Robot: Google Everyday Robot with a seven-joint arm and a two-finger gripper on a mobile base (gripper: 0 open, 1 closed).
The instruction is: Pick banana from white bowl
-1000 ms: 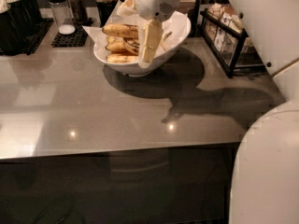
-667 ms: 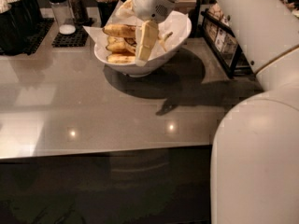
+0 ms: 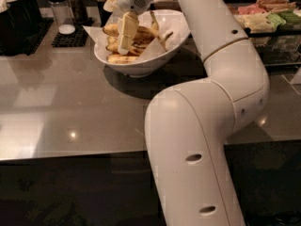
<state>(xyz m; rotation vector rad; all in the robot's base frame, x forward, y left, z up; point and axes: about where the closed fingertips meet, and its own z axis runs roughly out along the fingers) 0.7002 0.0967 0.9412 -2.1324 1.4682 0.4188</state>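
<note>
The robot arm (image 3: 211,102) reaches over the grey counter (image 3: 70,102), which lies bare from the white bowl (image 3: 141,66) to its near edge. The paper-lined bowl holds several spotted bananas, with the banana (image 3: 143,33) on top. The gripper (image 3: 124,44) points down among them; whether it grips cannot be told.

The elbow of the arm (image 3: 202,140), formerly at the right edge, now fills the centre and lower right; the pincer (image 3: 123,46) has shifted leftward over the white bowl (image 3: 141,68), upper centre.
</note>
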